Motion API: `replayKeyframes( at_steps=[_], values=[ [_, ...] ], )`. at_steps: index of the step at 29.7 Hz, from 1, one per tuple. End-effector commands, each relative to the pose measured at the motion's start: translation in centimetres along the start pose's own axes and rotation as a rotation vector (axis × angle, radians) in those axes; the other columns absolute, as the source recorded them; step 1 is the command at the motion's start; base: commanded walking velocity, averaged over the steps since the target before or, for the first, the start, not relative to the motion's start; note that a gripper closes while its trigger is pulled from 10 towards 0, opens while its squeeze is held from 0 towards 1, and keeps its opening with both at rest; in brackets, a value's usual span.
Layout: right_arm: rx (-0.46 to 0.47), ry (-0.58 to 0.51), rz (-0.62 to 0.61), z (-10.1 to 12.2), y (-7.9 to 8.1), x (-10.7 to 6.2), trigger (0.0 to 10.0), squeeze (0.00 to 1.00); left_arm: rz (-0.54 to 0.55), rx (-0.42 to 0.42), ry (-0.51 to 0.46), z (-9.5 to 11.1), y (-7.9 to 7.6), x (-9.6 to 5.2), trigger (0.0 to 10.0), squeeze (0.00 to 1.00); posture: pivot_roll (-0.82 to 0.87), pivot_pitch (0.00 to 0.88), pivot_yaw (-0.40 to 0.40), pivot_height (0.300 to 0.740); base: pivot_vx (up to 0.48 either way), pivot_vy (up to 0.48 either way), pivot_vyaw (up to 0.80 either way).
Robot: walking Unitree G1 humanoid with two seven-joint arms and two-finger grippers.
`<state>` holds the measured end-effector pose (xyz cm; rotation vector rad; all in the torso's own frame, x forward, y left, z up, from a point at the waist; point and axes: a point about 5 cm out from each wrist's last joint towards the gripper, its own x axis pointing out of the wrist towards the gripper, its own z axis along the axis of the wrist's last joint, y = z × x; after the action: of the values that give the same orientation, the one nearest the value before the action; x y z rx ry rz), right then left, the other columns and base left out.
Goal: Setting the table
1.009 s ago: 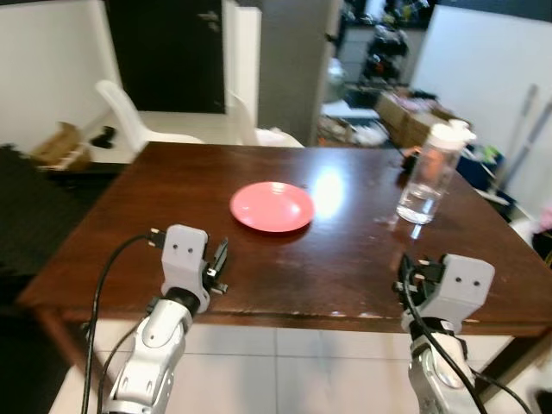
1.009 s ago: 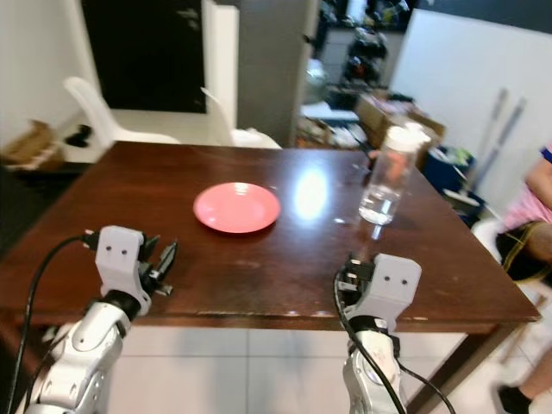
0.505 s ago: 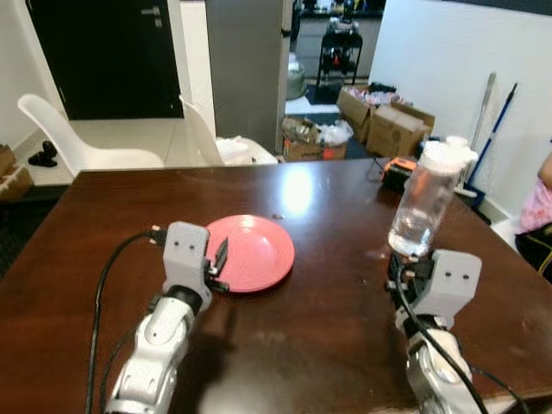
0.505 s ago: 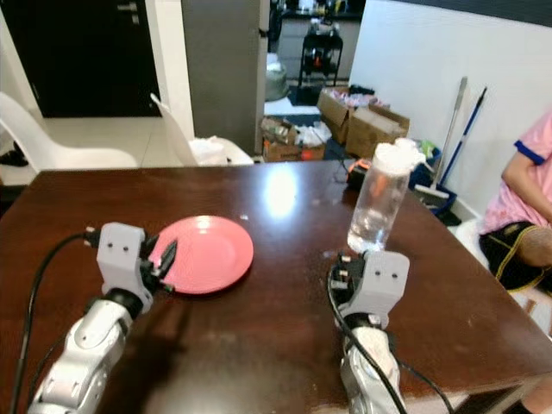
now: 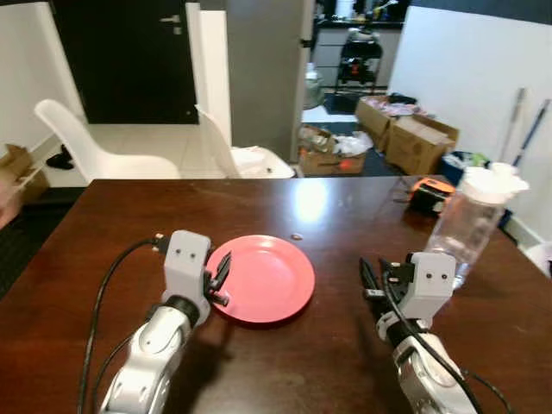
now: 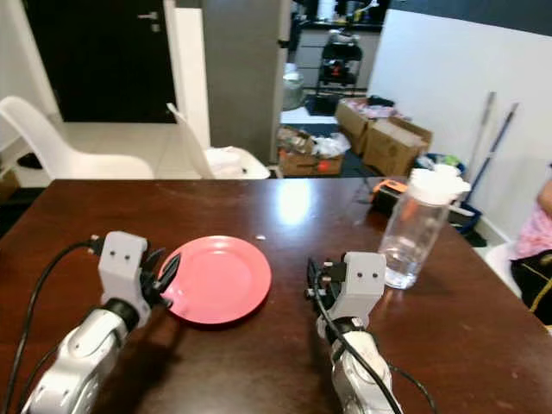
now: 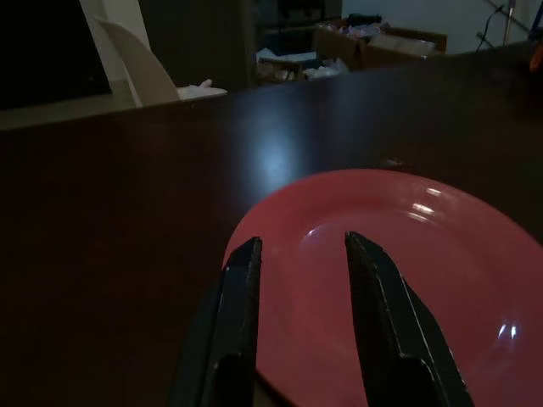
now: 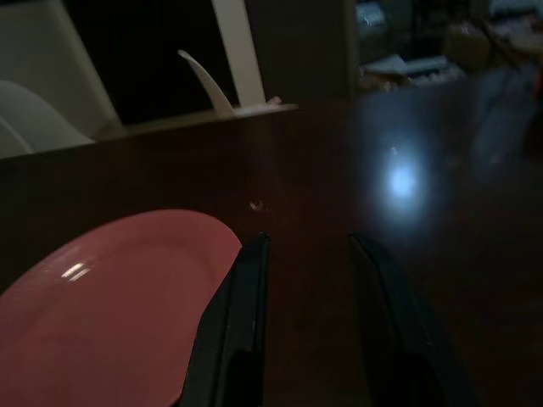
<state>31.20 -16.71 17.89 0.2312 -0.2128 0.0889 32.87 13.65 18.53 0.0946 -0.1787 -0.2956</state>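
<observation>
A pink plate lies flat on the dark wooden table, near its middle. My left gripper is at the plate's left rim, open, and its fingers hang just over the near edge of the plate with nothing between them. My right gripper hovers low over bare table between the plate and a clear plastic bottle with a white cap. It is open and holds nothing, with the plate off to one side of its fingers.
An orange and black object lies on the table behind the bottle. Two white chairs stand at the far side. Cardboard boxes and clutter sit on the floor beyond. A person's sleeve is at the right edge.
The camera has come up to the table and now looks down over it. My right gripper stands further left of the bottle than half a second ago. The left gripper stays by the plate's rim.
</observation>
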Motion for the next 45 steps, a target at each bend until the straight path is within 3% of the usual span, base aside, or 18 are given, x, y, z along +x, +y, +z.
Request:
replayKeyframes(
  at_steps=[1,2,6,8,9,10,11,13,18,20,23,28,30,34,36,39,43,45],
  values=[
    [0.072,0.041,-0.045,-0.9,-1.1,-0.4,10.0,0.0,-0.022,0.035,0.016,-0.3,-0.3,-0.2,10.0,0.12,-0.01,0.107,0.073,0.74,0.0,0.0,0.0],
    [0.189,0.051,-0.069,-1.2,-1.6,-0.1,10.0,0.0,-0.021,0.096,0.016,-0.3,0.0,-0.3,10.0,0.13,-0.01,0.11,0.078,0.74,0.0,0.0,0.0],
    [0.254,0.058,-0.073,-1.4,-1.7,0.1,10.0,0.0,-0.02,0.114,0.015,-0.2,0.2,-0.4,10.0,0.14,-0.01,0.11,0.078,0.74,0.0,0.0,0.0],
    [0.38,0.092,-0.037,-1.7,-1.3,1.0,10.0,0.0,-0.035,0.17,-0.004,0.5,0.5,-0.4,10.0,0.16,0.02,0.116,0.085,0.74,0.0,0.0,0.0],
    [0.478,0.158,0.017,-2.2,-0.4,2.1,10.0,0.0,-0.103,0.274,-0.039,1.8,0.3,-0.4,10.0,0.15,0.04,0.128,0.081,0.74,0.0,0.0,0.0],
    [0.478,0.158,0.017,-2.2,-0.4,2.1,10.0,0.0,-0.103,0.274,-0.039,1.8,0.3,-0.4,10.0,0.15,0.04,0.128,0.081,0.74,0.0,0.0,0.0],
    [0.518,0.194,0.041,-2.4,0.0,2.7,10.0,0.0,-0.152,0.325,-0.05,2.4,-0.2,-0.3,10.0,0.15,0.04,0.13,0.079,0.74,0.0,0.0,0.0],
    [0.527,0.199,0.047,-2.4,0.2,2.8,10.0,0.0,-0.163,0.333,-0.05,2.5,-0.3,-0.2,10.0,0.15,0.05,0.132,0.077,0.74,0.0,0.0,0.0],
    [0.476,0.231,0.094,-2.5,1.2,3.4,10.0,0.0,-0.227,0.332,0.025,1.7,-2.8,2.0,10.0,0.14,0.05,0.136,0.083,0.74,0.0,0.0,0.0],
    [0.479,0.224,0.096,-2.4,1.3,3.5,10.0,0.0,-0.268,0.33,0.085,0.7,-3.7,2.4,10.0,0.14,0.05,0.134,0.09,0.74,0.0,0.0,0.0],
    [0.477,0.182,0.099,-1.4,1.2,3.5,10.0,0.0,-0.365,0.269,0.242,-2.7,-6.1,2.8,10.0,0.13,0.03,0.133,0.105,0.74,0.0,0.0,0.0],
    [0.452,0.157,0.12,-0.5,1.1,3.3,10.0,0.0,-0.329,0.242,0.356,-5.3,-7.1,2.7,10.0,0.15,0.02,0.13,0.11,0.74,0.0,0.0,0.0],
    [0.438,0.136,0.13,0.1,1.1,3.2,10.0,0.0,-0.331,0.269,0.452,-7.3,-7.1,1.8,10.0,0.15,0.02,0.128,0.111,0.74,0.0,0.0,0.0],
    [0.433,0.122,0.137,0.5,1.1,3.1,10.0,0.0,-0.332,0.281,0.547,-9.3,-6.7,0.5,10.0,0.15,0.02,0.128,0.11,0.74,0.0,0.0,0.0],
    [0.431,0.121,0.136,0.5,1.0,3.2,10.0,0.0,-0.426,0.279,0.602,-10.5,-6.8,-1.2,10.0,0.13,0.02,0.124,0.103,0.74,0.0,0.0,0.0],
    [0.429,0.123,0.135,0.5,1.0,3.2,10.0,0.0,-0.511,0.277,0.622,-10.9,-6.9,-2.5,10.0,0.13,0.03,0.122,0.101,0.74,0.0,0.0,0.0],
    [0.423,0.128,0.132,0.5,0.9,3.5,10.0,0.0,-0.616,0.293,0.617,-10.3,-6.0,-4.7,10.0,0.12,0.03,0.12,0.094,0.74,0.0,0.0,0.0],
    [0.421,0.129,0.131,0.5,0.9,3.5,10.0,0.0,-0.629,0.296,0.615,-10.2,-5.8,-5.0,10.0,0.12,0.03,0.12,0.094,0.74,0.0,0.0,0.0]
  ],
)
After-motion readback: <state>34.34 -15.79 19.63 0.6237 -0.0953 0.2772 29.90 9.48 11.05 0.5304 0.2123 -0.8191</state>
